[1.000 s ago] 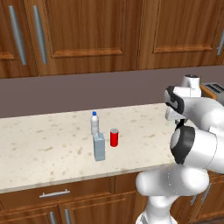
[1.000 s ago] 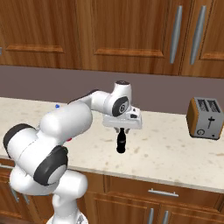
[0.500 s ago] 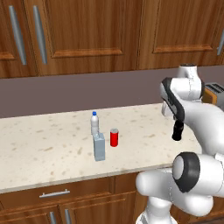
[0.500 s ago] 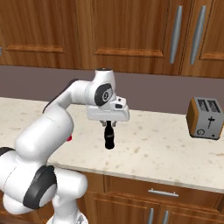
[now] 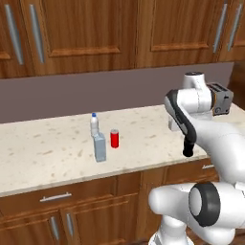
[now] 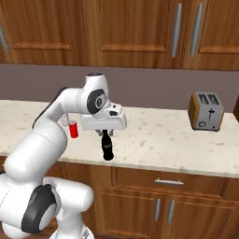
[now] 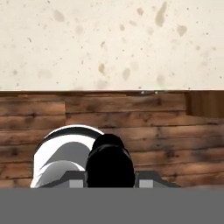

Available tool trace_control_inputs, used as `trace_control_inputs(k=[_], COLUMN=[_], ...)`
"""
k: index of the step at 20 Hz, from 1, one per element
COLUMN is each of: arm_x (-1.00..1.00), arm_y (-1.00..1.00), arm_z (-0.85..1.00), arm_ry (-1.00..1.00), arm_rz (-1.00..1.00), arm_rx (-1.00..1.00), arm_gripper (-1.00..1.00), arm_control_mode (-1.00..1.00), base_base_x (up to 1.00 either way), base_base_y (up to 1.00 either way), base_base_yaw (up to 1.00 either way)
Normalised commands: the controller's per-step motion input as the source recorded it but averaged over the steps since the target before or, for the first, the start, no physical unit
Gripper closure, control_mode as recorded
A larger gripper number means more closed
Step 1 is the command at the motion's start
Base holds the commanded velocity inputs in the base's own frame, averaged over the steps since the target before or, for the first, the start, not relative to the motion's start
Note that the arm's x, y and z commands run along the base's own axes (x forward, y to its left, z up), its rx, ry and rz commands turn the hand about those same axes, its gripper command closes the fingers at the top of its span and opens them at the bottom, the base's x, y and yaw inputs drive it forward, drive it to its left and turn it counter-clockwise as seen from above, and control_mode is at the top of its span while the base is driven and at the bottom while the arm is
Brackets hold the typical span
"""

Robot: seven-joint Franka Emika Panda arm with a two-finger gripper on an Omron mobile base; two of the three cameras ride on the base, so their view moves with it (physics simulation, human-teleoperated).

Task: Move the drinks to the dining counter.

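Note:
On the stone counter [image 5: 43,153] stand a small clear water bottle [image 5: 94,125] with a blue cap, a short red can [image 5: 114,138] and a pale blue-grey carton [image 5: 99,147], close together. My gripper [image 6: 106,134] is to their right, shut on the neck of a dark bottle [image 6: 107,148] that hangs upright below it. This dark bottle [image 5: 188,144] is over the counter's front edge; in the hand view the dark bottle [image 7: 109,162] lies over the wooden floor. The red can [image 6: 73,129] is just left of the hand. The dining counter is out of view.
A toaster [image 6: 205,110] stands at the counter's right end. Wooden wall cabinets [image 6: 135,28] hang above, and drawers with metal handles [image 6: 170,182] are below the counter edge.
The arm has swung the dark bottle left and toward the counter's front edge. The whole scene has shifted a little in both base views, so the base has moved. The three drinks stand as before.

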Motion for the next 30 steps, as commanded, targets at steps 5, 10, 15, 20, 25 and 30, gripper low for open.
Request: trace_control_inputs(k=[5,10,15,20,25,30], arm_x=[0.00,0.00,0.00,0.00,0.00,0.00], arm_y=[0.00,0.00,0.00,0.00,0.00,0.00], arm_z=[0.00,0.00,0.00,0.00,0.00,0.00], arm_ry=[0.00,0.00,0.00,0.00,0.00,0.00], arm_rz=[0.00,0.00,0.00,0.00,0.00,0.00], arm_rx=[0.00,0.00,0.00,0.00,0.00,0.00], arm_gripper=[1.00,1.00,1.00,1.00,1.00,1.00], arm_control_mode=[1.00,1.00,1.00,1.00,1.00,1.00], base_base_x=[-0.93,-0.43,-0.27,-0.26,-0.14,-0.07], base_base_y=[0.01,0.00,0.00,0.00,0.00,0.00], base_base_yaw=[-0.79,-0.98,-1.00,-1.00,-1.00,-1.00])
